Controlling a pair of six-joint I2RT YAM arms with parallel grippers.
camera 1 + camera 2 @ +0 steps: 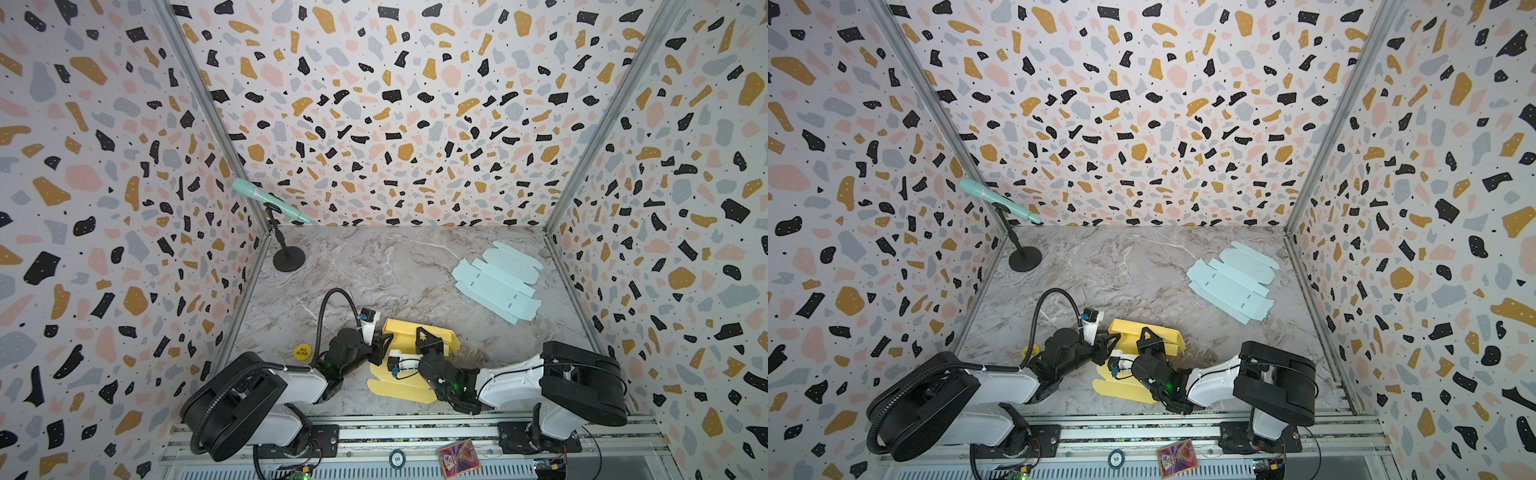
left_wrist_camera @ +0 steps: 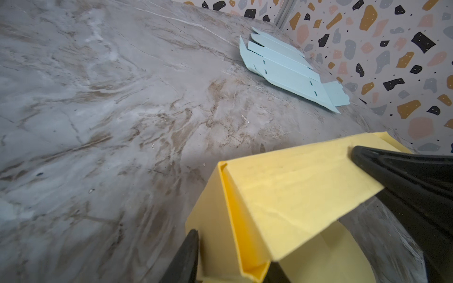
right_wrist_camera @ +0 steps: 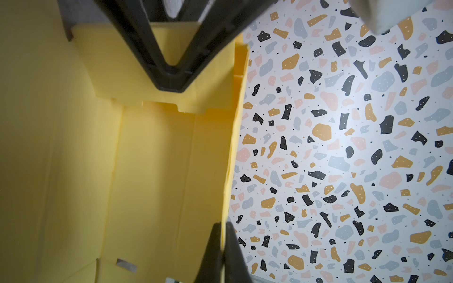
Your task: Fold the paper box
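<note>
The yellow paper box (image 1: 405, 328) (image 1: 1127, 326) lies half folded near the table's front middle, with its flat lid panel (image 1: 399, 386) spread toward the front edge. My left gripper (image 1: 385, 337) (image 2: 232, 252) is at the box's left end. One of its fingers (image 2: 188, 254) presses the outside of the doubled end wall (image 2: 235, 220), and the other is behind the fold. My right gripper (image 1: 423, 331) (image 3: 223, 235) is shut on the top edge of the long back wall (image 3: 230, 147). The box floor (image 3: 159, 159) is bare in the right wrist view.
A flat light-blue box blank (image 1: 498, 282) (image 2: 289, 68) lies at the back right. A microphone on a black stand (image 1: 286, 259) occupies the back left corner. A yellow round token (image 1: 302, 352) sits just behind my left arm. A chip (image 1: 397, 458) and a card (image 1: 458, 457) rest on the front rail.
</note>
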